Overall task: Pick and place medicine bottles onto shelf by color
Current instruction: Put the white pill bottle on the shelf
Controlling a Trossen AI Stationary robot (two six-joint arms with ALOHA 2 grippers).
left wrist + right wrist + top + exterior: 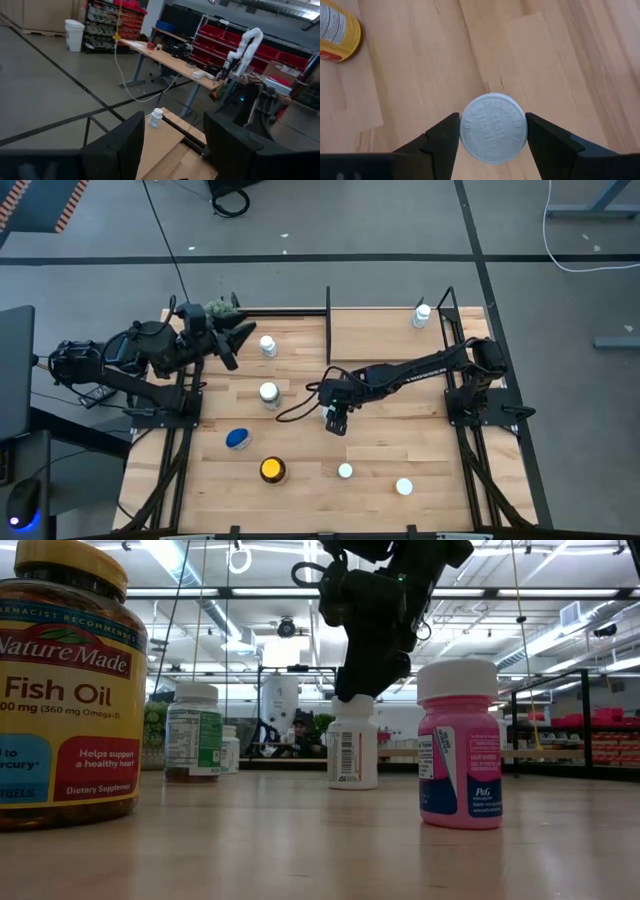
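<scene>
At far left our left pincer (pixel 243 332) hangs released near the table's (pixel 400 430) back-left corner. At mid-table our right pincer (pixel 492 131) brackets a white-capped bottle (pixel 493 127), fingers (pixel 442 137) touching its cap, bottle standing on the table.

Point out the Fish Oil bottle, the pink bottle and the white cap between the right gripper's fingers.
Fish Oil bottle (pixel 65 690), low view, label.
pink bottle (pixel 460 755), low view, body.
white cap (pixel 493 127), right wrist view, top face.

2 black jointed arms (pixel 400 372), looped black cables, broad matte wedge-shaped fingers (pixel 442 140).
</scene>
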